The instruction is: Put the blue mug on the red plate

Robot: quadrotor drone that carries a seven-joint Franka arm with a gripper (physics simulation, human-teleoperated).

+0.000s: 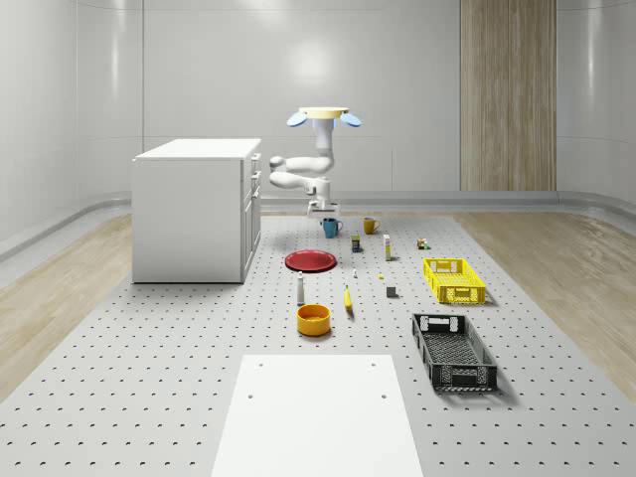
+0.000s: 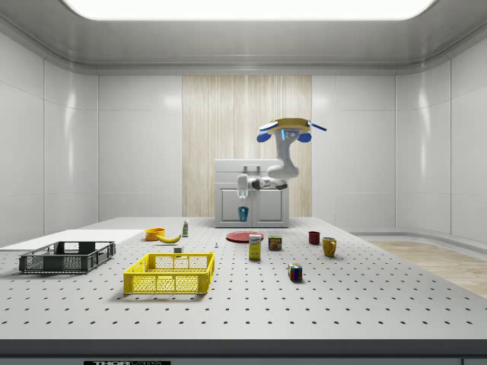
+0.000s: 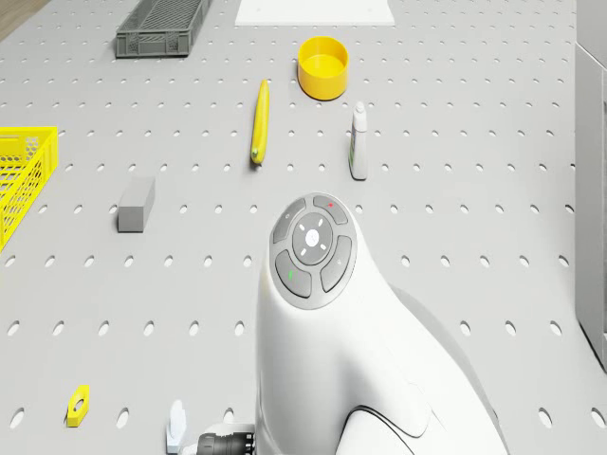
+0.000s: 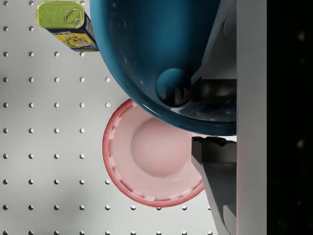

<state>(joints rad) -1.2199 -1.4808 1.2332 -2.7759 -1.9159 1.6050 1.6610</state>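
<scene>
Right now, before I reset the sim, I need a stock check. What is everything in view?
blue mug: one, blue, held in the air above the red plate
red plate: one, red, on the perforated surface beside the cabinet
cabinet: one, white, whole-scene view's left
yellow mug: one, yellow, beyond the plate
bowl: one, orange, nearer than the plate
banana: one, yellow, beside the bowl
yellow crate: one, whole-scene view's right
black crate: one, nearer than the yellow crate
drone: one, yellow, blue rotors, hovering above the mugs
claw: one, white, shut on the blue mug
</scene>
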